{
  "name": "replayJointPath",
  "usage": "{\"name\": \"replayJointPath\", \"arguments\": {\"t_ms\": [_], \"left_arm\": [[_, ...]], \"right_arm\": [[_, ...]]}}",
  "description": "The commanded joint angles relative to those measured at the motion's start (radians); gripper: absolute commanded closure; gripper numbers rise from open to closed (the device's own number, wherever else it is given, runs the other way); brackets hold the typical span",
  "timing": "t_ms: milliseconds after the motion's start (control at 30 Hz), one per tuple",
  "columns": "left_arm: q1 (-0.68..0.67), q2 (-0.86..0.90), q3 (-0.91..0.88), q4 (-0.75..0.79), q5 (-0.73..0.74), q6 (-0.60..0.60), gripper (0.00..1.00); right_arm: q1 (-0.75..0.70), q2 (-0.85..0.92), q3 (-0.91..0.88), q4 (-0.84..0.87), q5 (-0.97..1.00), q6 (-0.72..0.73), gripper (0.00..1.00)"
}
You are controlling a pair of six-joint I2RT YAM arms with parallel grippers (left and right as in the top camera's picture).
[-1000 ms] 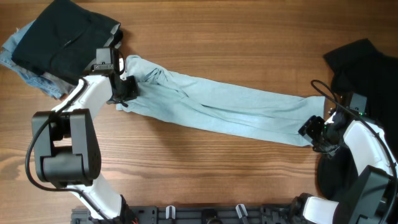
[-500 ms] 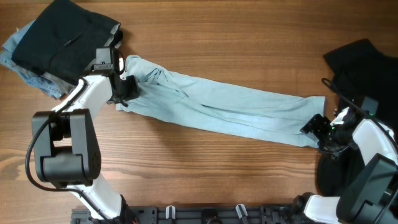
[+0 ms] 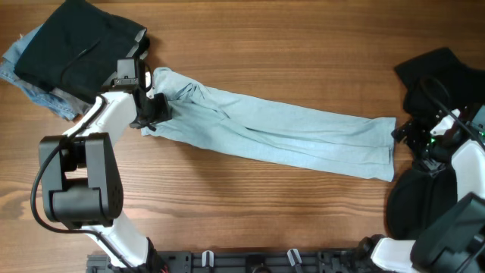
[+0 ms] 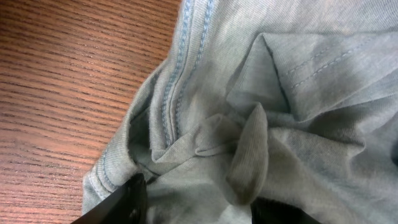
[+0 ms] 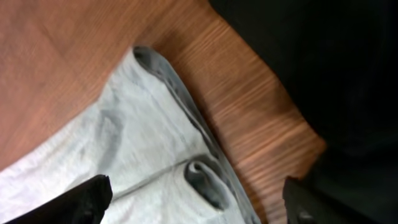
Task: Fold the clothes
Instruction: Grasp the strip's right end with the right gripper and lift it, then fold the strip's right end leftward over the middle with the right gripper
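The pale blue-grey T-shirt (image 3: 280,133) lies stretched out as a long narrow band across the wooden table, from upper left to right. My left gripper (image 3: 154,111) is opening at its bunched left end. In the left wrist view the fingers (image 4: 199,208) are apart, with folds of the T-shirt (image 4: 298,93) between them. My right gripper (image 3: 409,138) is open and empty just right of the shirt's right end, which lies flat on the table. In the right wrist view the shirt's hem (image 5: 124,143) lies below and between the spread fingers (image 5: 196,199).
A dark garment (image 3: 79,45) lies piled on blue cloth (image 3: 30,91) at the back left. A black garment (image 3: 443,76) lies at the right edge around my right arm, and it also shows in the right wrist view (image 5: 311,56). Bare wood (image 3: 265,212) lies in front.
My right gripper has let go of the shirt's right end and moved right, off the cloth. The right end now lies flat. The left arm has not moved.
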Motion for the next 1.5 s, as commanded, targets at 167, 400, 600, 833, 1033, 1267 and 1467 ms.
{"name": "replayJointPath", "arguments": {"t_ms": [167,400,600,833,1033,1267,1467], "left_arm": [[0.008,0.002,0.000,-0.006,-0.009,-0.002,0.47],[0.008,0.002,0.000,-0.008,-0.005,-0.002,0.47],[0.008,0.002,0.000,-0.008,-0.005,-0.002,0.47],[0.008,-0.040,0.046,-0.117,0.036,-0.002,0.32],[0.008,-0.201,0.128,-0.277,0.036,-0.002,0.23],[0.008,-0.337,0.128,-0.282,0.035,-0.002,0.20],[0.008,-0.338,0.127,-0.290,0.036,-0.002,0.20]], "right_arm": [[0.007,0.183,-0.030,0.017,-0.127,-0.077,0.14],[0.009,0.273,-0.030,0.044,-0.262,-0.162,0.58],[-0.017,0.240,-0.016,0.042,-0.191,-0.083,0.96],[-0.043,0.008,0.100,-0.130,-0.076,0.031,0.96],[0.034,-0.121,0.163,-0.205,-0.153,-0.009,0.96],[0.496,-0.122,0.162,-0.180,-0.108,0.153,0.96],[0.810,-0.022,0.158,-0.100,-0.022,0.293,0.96]]}}
